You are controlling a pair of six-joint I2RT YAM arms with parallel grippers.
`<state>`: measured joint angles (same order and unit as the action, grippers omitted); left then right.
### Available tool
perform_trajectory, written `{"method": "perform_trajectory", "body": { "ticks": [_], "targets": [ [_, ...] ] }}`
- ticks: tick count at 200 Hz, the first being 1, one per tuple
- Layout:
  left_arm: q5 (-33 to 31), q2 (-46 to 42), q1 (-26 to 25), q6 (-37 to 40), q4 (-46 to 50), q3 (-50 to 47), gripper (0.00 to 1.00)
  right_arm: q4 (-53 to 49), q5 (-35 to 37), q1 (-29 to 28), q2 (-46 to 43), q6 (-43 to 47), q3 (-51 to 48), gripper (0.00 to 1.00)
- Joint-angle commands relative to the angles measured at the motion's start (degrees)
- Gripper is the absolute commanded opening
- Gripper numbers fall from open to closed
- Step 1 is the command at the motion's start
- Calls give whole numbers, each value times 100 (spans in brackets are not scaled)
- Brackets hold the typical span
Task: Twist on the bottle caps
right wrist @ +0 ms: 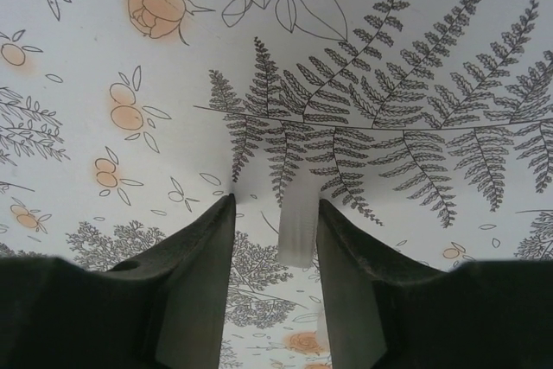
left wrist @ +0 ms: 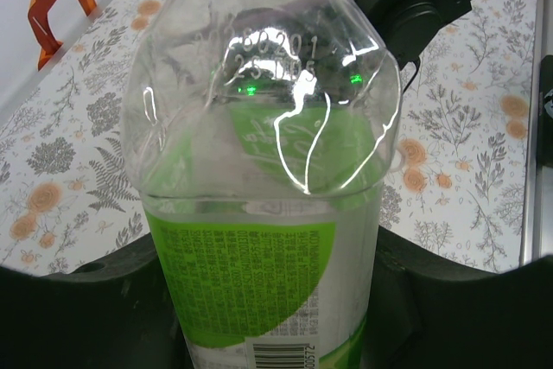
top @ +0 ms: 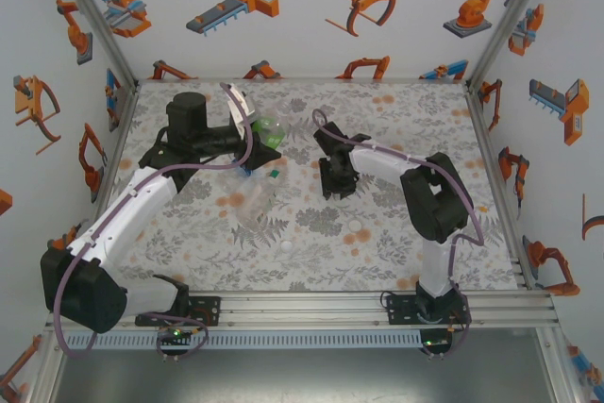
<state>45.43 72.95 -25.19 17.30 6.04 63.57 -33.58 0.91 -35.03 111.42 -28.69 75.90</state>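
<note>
My left gripper [top: 257,144] is shut on the rounder green-tinted bottle [left wrist: 259,127], gripping its green-labelled body. That bottle [top: 271,127] is held over the back-middle of the table. My right gripper [top: 335,182] points down at the tablecloth just right of centre. Its jaws [right wrist: 276,205] stand apart, and a white ribbed cap [right wrist: 299,222] stands on edge between them against the right finger, clear of the left one. A small green patch shows on the clear lying bottle near the left gripper. Two white caps [top: 360,225] [top: 286,245] lie on the cloth nearer the front.
A clear bottle [top: 249,207] lies on the flowered cloth below the left gripper, and a bit of blue [top: 247,175] shows beside that arm. Printed walls close in the table on three sides. A metal rail [top: 377,301] runs along the front edge.
</note>
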Motion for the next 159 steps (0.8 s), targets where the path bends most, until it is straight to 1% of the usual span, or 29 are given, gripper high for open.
{"method": "perform_trajectory", "body": {
  "ticks": [1,21,32,47,69,90,98,111,126,159],
  "targets": [
    [69,42,-16,-34,-9,44,5,81,-20,-22,62,-106,-136,35],
    [63,53,-19,-38,-23,50,5,203,-89,-4,-14,-163,-231,27],
    [73,74,-18,-60,-49,45,5,333,-270,40,-53,-236,-300,23],
    [70,105,-17,-77,-68,34,5,722,-762,171,-163,-353,-475,21],
    [63,147,-13,-54,-59,46,4,1770,-1706,422,-380,-606,-911,20],
    [61,222,-16,-25,-94,85,4,2440,-2569,714,-315,-981,-1150,21],
    [60,276,-13,-15,-93,132,4,2648,-2756,816,-305,-1115,-1258,21],
    [74,395,-12,-32,-30,265,4,2744,-2848,944,-313,-1183,-1384,22],
    [111,479,-30,-123,-22,365,4,2621,-2826,1108,-359,-1100,-1504,26],
    [200,586,-56,-401,-229,375,4,2046,-2416,1424,-596,-712,-1751,34]
  ]
}}
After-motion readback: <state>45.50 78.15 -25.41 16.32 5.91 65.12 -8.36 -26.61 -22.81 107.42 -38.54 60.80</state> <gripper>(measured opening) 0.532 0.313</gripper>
